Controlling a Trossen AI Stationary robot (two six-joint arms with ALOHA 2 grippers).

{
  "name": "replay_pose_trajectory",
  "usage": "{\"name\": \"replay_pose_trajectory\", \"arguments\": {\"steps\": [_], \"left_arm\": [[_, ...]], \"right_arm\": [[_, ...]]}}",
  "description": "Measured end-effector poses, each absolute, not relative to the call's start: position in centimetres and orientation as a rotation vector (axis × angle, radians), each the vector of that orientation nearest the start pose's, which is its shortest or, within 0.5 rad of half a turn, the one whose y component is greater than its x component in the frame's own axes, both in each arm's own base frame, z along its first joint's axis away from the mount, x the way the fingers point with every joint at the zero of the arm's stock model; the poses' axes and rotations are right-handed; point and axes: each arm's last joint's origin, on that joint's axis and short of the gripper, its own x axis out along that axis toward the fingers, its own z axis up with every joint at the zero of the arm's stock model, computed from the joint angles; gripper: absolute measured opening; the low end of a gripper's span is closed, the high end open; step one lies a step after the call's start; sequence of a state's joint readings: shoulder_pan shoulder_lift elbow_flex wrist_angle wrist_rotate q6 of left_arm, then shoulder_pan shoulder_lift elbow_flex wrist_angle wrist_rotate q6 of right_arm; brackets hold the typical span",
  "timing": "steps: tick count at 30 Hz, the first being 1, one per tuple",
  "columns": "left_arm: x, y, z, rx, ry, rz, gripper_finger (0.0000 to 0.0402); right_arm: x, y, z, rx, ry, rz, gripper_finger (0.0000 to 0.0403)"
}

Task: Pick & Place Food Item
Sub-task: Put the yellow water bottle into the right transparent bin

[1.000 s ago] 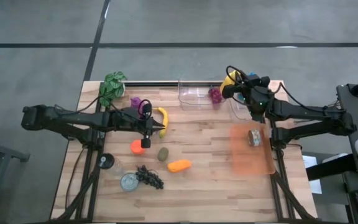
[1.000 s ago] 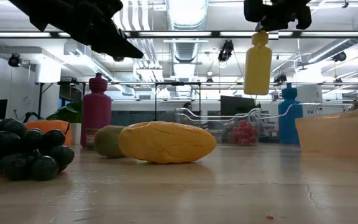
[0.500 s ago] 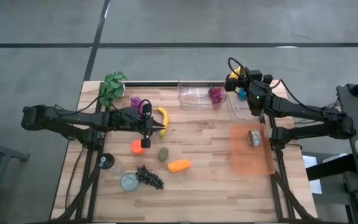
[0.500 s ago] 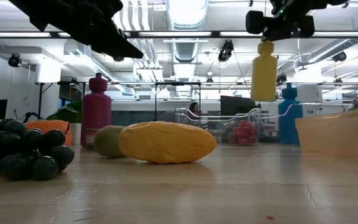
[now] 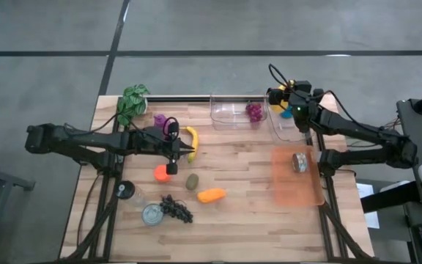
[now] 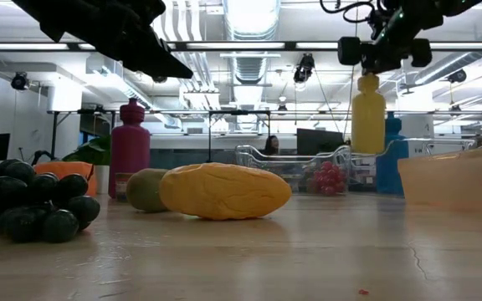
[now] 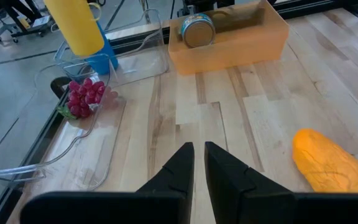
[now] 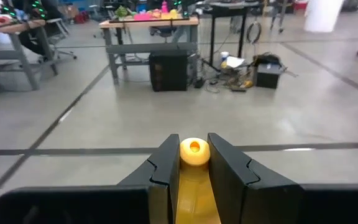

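Right gripper [image 6: 385,52] clamped on neck of yellow bottle [image 6: 368,113], lifted clear of table [image 5: 240,191] and hanging upright above clear bin [image 5: 288,128] at far right edge, blue bottle [image 6: 389,155] just behind. Pick judged complete; lowering and release remaining. Left gripper [image 7: 197,152] pinched shut, holding nothing, waiting over mid-table near orange fruit [image 5: 211,195]. Can [image 5: 298,162] already lying in orange tray [image 5: 296,191].

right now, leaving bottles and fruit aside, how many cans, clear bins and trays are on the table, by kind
silver metal cans: 2
clear plastic bins: 2
orange plastic tray: 1
total: 5
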State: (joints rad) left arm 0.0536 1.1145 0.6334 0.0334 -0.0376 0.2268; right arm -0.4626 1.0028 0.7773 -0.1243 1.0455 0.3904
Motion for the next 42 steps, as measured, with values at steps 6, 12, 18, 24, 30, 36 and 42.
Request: {"name": "replay_pose_trajectory", "arguments": {"steps": [6,12,18,24,30,36,42], "left_arm": [[23.5,1.4,23.9,0.219,0.456,0.038,0.0042],[23.5,1.4,23.9,0.219,0.456,0.038,0.0042],[23.5,1.4,23.8,0.201,0.455,0.042,0.0042],[23.5,1.4,23.8,0.201,0.455,0.042,0.0042],[23.5,1.4,23.8,0.201,0.455,0.042,0.0042],[23.5,1.4,23.8,0.201,0.455,0.042,0.0042],[23.5,1.4,23.8,0.201,0.455,0.042,0.0042]], "right_arm": [[17.7,-12.1,29.5,0.210,0.097,-1.539,0.0061],[18.6,-12.8,28.2,0.199,0.155,-1.552,0.0061],[19.1,-13.2,27.4,0.225,0.160,-1.568,0.0061],[19.0,-13.4,26.4,0.255,0.157,-1.581,0.0061],[18.5,-13.2,24.9,0.283,0.164,-1.596,0.0061],[18.2,-13.0,23.8,0.302,0.168,-1.606,0.0061],[18.1,-13.1,23.7,0.305,0.163,-1.609,0.0061]]}}
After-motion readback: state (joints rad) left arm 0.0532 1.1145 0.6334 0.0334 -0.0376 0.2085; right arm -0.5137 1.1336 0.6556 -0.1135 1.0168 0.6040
